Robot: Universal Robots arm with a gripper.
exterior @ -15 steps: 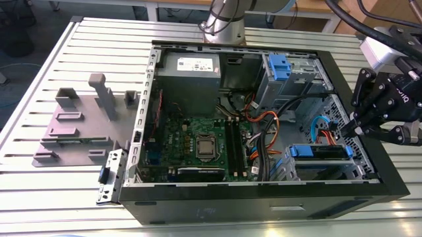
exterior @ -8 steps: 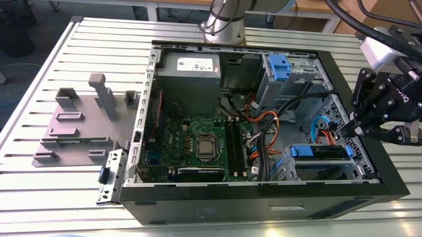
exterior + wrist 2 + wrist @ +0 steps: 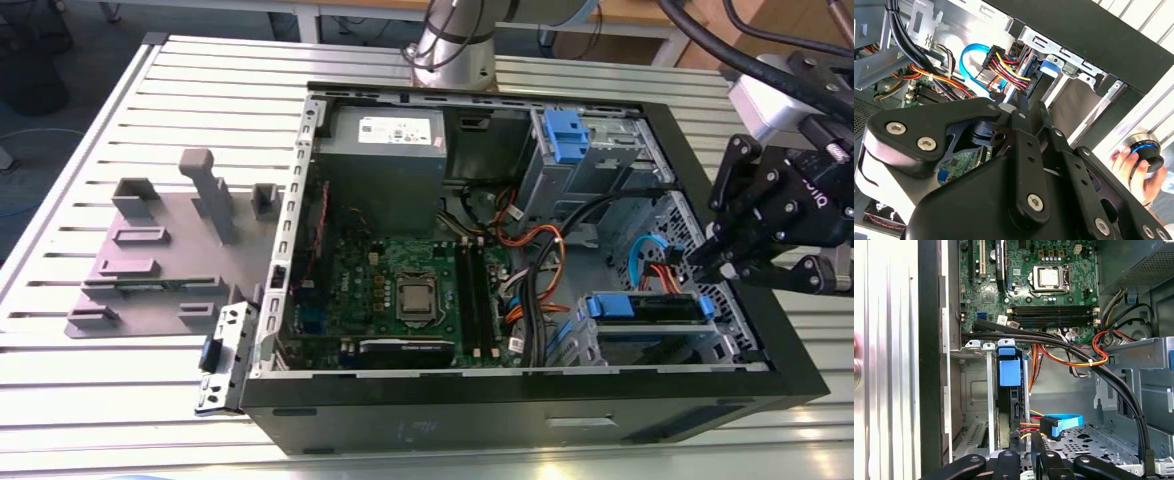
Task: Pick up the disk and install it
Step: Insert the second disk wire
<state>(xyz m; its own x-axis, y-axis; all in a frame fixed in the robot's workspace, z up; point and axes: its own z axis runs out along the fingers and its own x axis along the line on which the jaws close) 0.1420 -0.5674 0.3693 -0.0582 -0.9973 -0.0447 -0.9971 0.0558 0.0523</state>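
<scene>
Closest to me, the open computer case [image 3: 441, 415] lies on its side on the slatted metal bench [image 3: 80, 400], its black front panel along the bench's near edge. Just behind that panel, at the end of the case toward the exterior view's right, the disk [image 3: 647, 306] sits in a metal drive bay. It stands on its edge with its blue bracket facing up. In the first wrist view the disk [image 3: 1009, 371] runs down into its slot between the silver bay walls.

The black gripper [image 3: 697, 265] hangs right above the cable end of that bay. In both wrist views its fingers [image 3: 1036, 442] stand slightly apart, and in the first, red and yellow wires show through the narrow gap. They grip nothing. A blue flat cable [image 3: 1064, 420] curls just beside the fingertips.

In the second wrist view, a person's hand [image 3: 1128, 167] rests on a round knob with a blue ring [image 3: 1146, 150] on the bench outside the case.

Further in lies the green motherboard [image 3: 400, 270], and beyond it a grey power supply box [image 3: 387, 150]. A grey plastic fixture [image 3: 160, 250] sits on the bench close beside the case, toward the exterior view's left. The arm's base [image 3: 454, 45] rises at the far edge.
</scene>
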